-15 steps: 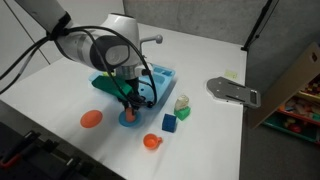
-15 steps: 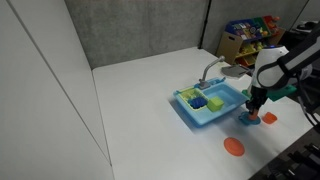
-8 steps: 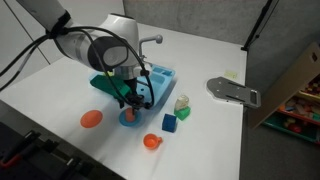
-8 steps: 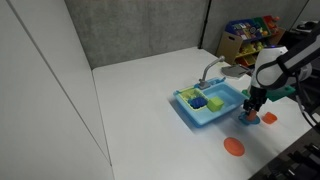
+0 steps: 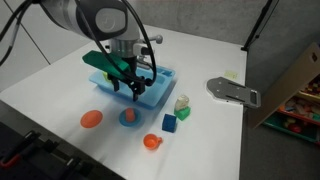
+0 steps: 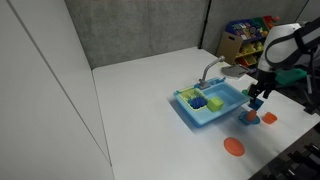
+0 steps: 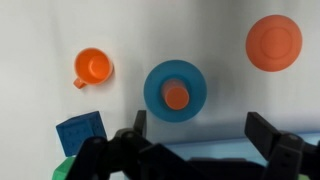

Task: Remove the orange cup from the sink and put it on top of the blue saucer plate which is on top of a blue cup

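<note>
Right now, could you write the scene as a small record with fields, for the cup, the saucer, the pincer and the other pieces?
orange cup: centred on the blue saucer plate, outside the sink
pincer: open, empty, above the saucer, touching nothing
sink: light blue, beside the saucer
other pieces: orange cup with side nub, orange plate, blue block, all apart from the saucer
task state: placement looks done

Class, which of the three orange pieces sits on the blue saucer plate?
The small orange cup, centred on the blue saucer plate; the nubbed orange cup and flat orange plate rest on the table.
</note>
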{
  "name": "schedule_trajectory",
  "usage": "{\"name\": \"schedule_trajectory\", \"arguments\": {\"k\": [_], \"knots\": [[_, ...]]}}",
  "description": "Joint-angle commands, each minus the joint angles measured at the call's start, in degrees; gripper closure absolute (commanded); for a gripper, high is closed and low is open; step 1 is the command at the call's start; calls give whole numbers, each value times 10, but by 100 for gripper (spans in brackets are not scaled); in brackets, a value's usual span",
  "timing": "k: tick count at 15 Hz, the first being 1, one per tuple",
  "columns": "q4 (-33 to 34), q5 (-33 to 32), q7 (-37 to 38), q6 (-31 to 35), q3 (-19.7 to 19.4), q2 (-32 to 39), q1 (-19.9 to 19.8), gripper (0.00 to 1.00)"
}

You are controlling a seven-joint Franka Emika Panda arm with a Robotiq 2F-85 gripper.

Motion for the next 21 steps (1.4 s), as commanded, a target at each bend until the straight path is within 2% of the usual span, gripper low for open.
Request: {"name": "schedule_trajectory", "arguments": {"k": [1, 6, 10, 14, 21], "knots": [[-1, -2, -11, -94, -9, -67, -1, 0], [28, -28, 7, -211, -18, -139, 7, 0], [82, -52, 42, -287, -14, -180, 14, 0], [141, -48, 62, -360, -6, -212, 26, 0], [192, -43, 40, -471, 12, -308, 47, 0]]}}
